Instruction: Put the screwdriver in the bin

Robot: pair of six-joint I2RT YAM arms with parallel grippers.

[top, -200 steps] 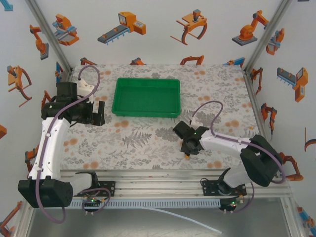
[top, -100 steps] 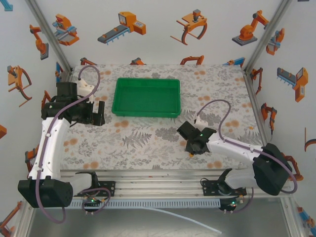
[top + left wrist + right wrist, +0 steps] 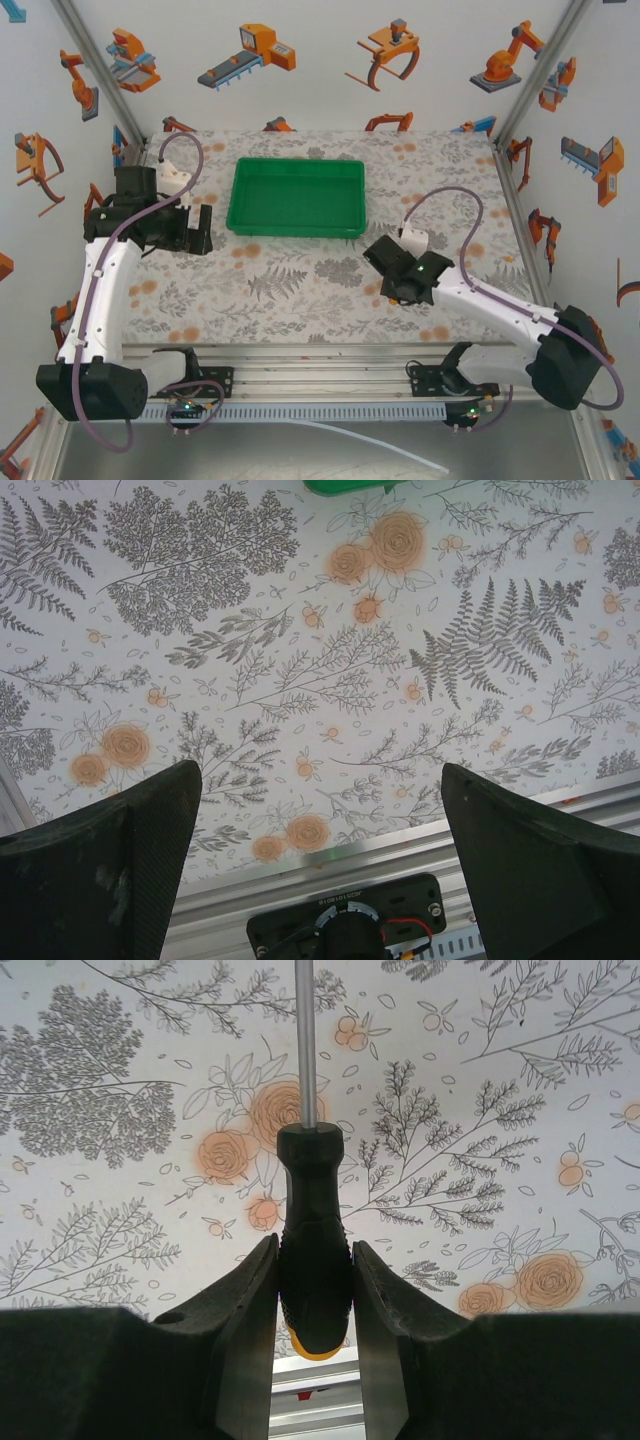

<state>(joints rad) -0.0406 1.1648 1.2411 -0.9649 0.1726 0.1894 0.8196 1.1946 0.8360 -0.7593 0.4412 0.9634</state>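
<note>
Screwdriver (image 3: 312, 1200) handle sits clamped in right pincer (image 3: 315, 1260); left pincer (image 3: 318, 780) gapes apart.

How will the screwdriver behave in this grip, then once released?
The screwdriver is likely rigid, with its straight metal shaft. Probably secure: the fingers of the right gripper pinch its handle from both sides. The round handle may roll.

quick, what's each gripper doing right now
left gripper: open, nothing between its jaws.
right gripper: shut on the screwdriver, jaws clamped on its handle.
</note>
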